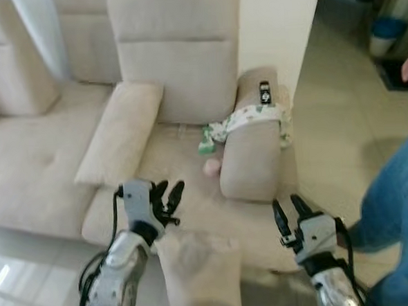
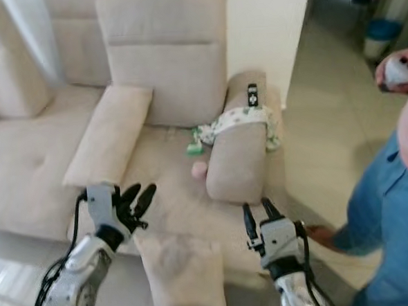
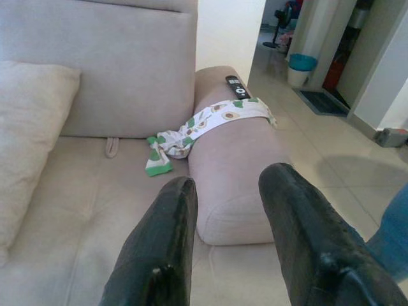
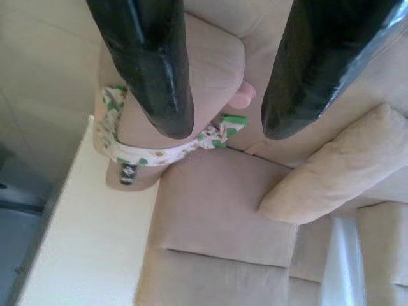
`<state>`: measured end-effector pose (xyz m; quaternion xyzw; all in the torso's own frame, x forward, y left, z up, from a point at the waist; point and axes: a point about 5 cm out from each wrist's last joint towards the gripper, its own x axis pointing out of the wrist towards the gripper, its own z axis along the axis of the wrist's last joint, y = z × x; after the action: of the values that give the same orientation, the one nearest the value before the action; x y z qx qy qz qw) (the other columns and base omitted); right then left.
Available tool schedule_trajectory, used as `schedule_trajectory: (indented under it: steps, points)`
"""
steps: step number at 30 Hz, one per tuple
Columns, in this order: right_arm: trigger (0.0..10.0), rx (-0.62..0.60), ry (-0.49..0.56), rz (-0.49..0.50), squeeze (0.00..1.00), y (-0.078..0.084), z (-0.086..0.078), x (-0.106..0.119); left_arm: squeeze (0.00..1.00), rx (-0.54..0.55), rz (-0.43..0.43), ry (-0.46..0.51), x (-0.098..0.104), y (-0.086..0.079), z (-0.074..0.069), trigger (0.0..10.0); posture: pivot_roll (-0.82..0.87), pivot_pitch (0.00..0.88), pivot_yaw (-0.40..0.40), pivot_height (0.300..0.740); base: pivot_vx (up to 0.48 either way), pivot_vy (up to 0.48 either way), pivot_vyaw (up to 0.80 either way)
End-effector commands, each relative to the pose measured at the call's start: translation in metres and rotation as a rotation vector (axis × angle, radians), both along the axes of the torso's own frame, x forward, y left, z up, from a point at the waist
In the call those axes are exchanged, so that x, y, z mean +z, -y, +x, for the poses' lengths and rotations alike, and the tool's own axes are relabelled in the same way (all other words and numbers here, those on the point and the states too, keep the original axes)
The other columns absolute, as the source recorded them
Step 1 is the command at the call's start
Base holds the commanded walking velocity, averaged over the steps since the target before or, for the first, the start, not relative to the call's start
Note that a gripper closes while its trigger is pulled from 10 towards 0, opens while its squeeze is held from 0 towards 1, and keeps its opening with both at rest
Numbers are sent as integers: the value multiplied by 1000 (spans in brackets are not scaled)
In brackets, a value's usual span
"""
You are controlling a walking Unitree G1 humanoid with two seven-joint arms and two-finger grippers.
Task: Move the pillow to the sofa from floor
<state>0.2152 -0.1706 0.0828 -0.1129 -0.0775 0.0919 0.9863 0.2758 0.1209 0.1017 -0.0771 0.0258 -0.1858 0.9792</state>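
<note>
Sofa (image 1: pixel 45 156): pale beige all over, armrest (image 1: pixel 249 157) a slightly pinker beige. Cushion (image 1: pixel 119 130) leaning on the seat: cream. Pillow (image 1: pixel 197 271) at the seat's front edge: beige, with a faint grey smudge. Cloth (image 1: pixel 247 119) draped over the armrest: white with green and tan print, green edging. Remote (image 1: pixel 265 92): black. Small object (image 1: pixel 212 168) on the seat: pink. Person's trousers (image 1: pixel 394 204): blue. Bin (image 1: pixel 389 34): blue top, white body. Floor (image 1: pixel 334 124): light tile. Gripper fingers (image 3: pixel 159 248): glossy black.

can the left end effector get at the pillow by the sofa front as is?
Probably yes. The left end effector hangs open just above and left of the pillow leaning against the sofa front, with nothing between them; it would need to drop and turn inward.
</note>
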Motion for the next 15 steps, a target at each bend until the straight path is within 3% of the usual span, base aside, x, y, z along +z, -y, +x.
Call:
schedule_trajectory:
  steps: [1, 15]
  points:
    - [10000, 42, -36, -11, 0, -5, 0, -5, 0, 34, 49, -4, -4, -5, 3, 10000, -49, 0, 84, 740, 0, 0, 0]
    - [10000, 107, -60, -6, 0, -12, 3, -7, 0, 81, 66, 13, 0, -7, 10, 10000, -49, 0, 76, 725, 0, 0, 0]
